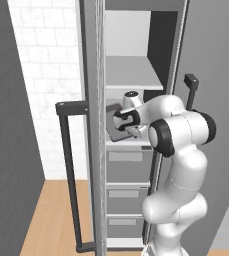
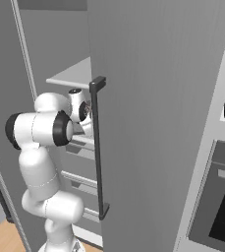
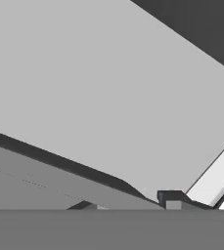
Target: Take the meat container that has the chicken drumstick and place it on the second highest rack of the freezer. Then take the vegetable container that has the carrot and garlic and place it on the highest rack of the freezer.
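One freezer (image 1: 136, 30), two long bar handles (image 1: 70, 175), one dark container (image 1: 117, 131), and apparently three grey drawers (image 1: 128, 165) below.

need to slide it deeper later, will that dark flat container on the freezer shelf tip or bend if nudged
The container looks low, flat and angular, so probably stiff and unlikely to tip. It lies on a smooth shelf, so it likely slides easily. Its contents aren't visible.

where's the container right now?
In the left base view the dark container sits tilted on a lower freezer shelf, under the highest rack and above the grey drawers, at the gripper.
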Available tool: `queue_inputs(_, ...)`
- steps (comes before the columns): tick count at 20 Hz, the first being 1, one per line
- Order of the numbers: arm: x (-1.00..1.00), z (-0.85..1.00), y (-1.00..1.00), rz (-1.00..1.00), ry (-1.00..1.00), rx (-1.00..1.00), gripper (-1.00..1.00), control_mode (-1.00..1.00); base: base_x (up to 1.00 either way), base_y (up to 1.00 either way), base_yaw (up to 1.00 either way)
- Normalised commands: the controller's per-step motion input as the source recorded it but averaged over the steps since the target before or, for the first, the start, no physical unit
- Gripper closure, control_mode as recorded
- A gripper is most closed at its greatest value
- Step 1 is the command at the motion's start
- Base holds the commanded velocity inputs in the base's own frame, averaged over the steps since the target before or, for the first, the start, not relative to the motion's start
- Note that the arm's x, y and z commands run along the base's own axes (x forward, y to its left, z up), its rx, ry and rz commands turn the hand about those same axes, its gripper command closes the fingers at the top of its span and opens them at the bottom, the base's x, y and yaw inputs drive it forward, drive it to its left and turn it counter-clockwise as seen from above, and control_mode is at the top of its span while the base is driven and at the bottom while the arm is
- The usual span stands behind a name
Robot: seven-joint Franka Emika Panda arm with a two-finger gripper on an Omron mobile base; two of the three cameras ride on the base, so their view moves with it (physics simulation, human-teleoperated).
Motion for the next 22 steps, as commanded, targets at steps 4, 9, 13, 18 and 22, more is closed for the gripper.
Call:
queue_inputs(4,0.00,-0.24,0.00,-0.08,0.00,0.00,1.00,-1.00,0.00,0.00,0.00)
queue_inputs(9,0.00,-0.10,-0.04,-0.15,0.00,0.00,1.00,-1.00,0.00,0.00,0.00)
queue_inputs(13,0.00,-0.02,-0.16,-0.26,0.00,0.00,1.00,-1.00,0.00,0.00,0.00)
queue_inputs(18,0.00,-0.15,-0.01,-0.20,0.00,0.00,1.00,-1.00,0.00,0.00,0.00)
queue_inputs(22,0.00,-0.35,0.00,-0.09,0.00,0.00,1.00,-1.00,0.00,0.00,0.00)
